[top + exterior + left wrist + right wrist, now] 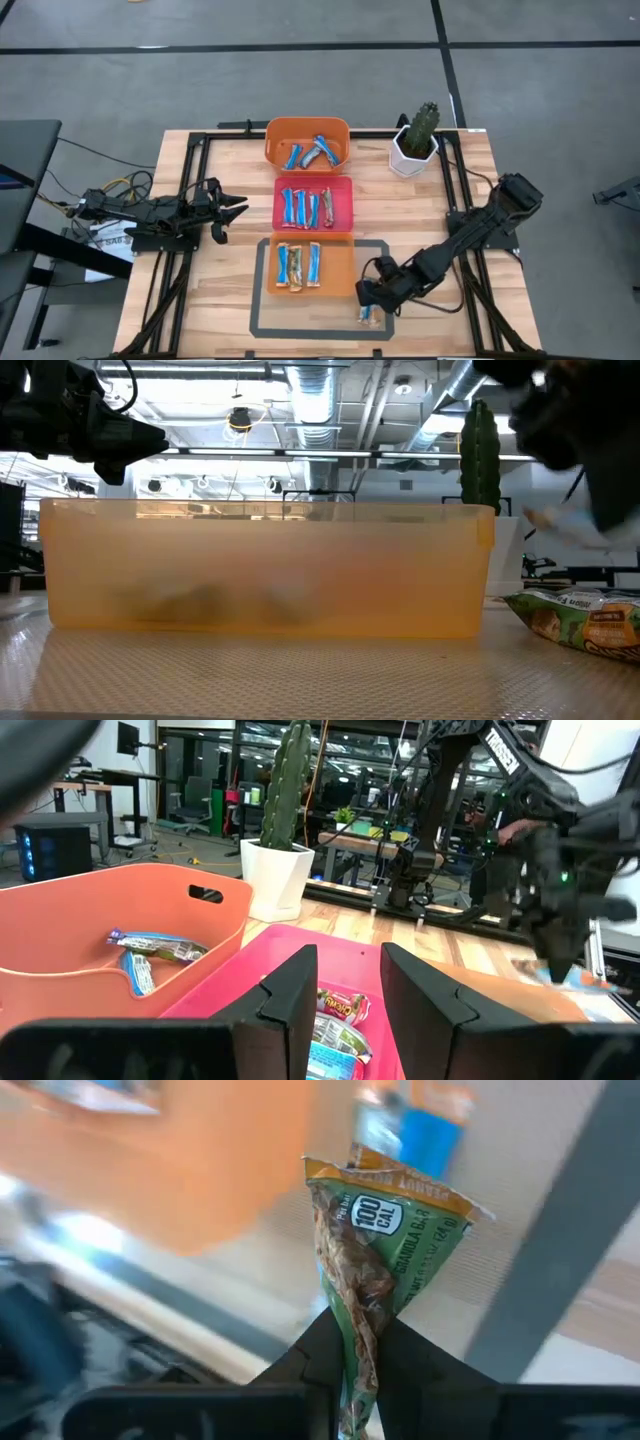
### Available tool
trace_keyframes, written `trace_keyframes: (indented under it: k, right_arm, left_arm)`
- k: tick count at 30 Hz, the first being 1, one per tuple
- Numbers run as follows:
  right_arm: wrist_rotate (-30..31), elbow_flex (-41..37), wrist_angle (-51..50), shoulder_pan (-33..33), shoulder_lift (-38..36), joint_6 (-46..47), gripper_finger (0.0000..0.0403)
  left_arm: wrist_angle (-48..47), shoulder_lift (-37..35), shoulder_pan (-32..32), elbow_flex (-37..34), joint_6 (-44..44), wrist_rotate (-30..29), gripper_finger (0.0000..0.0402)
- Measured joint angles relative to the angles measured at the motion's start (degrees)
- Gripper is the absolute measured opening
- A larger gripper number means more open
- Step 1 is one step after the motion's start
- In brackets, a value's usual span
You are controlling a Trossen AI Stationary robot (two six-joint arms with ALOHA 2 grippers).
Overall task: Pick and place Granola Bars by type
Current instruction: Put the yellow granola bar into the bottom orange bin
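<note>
My right gripper (372,298) hangs just right of the near orange tray (340,285) and is shut on a green-wrapped granola bar (375,1240). A blue-and-orange bar (372,317) lies on the table under it. A multicoloured bar (580,622) lies flat on the table in the low view. My left gripper (235,208) is open and holds nothing, level with the left side of the pink-red tray (345,222). Blue-and-white and multicoloured bars lie in that tray, in the near tray, and in the far orange tray (280,130). My right gripper pinches the green bar between its two fingers at one end (362,1335), where the wrapper is squeezed narrow and creased. The rest of the bar sticks out past the fingertips, ending in its crimped end (395,1180). That end does not touch the table.
A cactus in a white pot (415,140) stands at the table's far right, beside the far tray. A grey tape outline (258,330) frames the near tray. Bare wood (220,290) shows left of the trays and along the near edge.
</note>
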Motion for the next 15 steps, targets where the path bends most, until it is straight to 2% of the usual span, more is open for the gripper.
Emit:
trace_keyframes:
  k: [7,15]
  right_arm:
    - [10.6,0.0,0.1,-0.3,-7.8,-3.7,0.0028]
    - [18.6,0.0,2.8,-2.6,-15.8,-13.0,0.0031]
  left_arm:
    - [0.0,0.0,0.0,0.0,0.0,0.0,0.0105]
    - [0.0,0.0,0.0,0.0,0.0,0.0,0.0105]
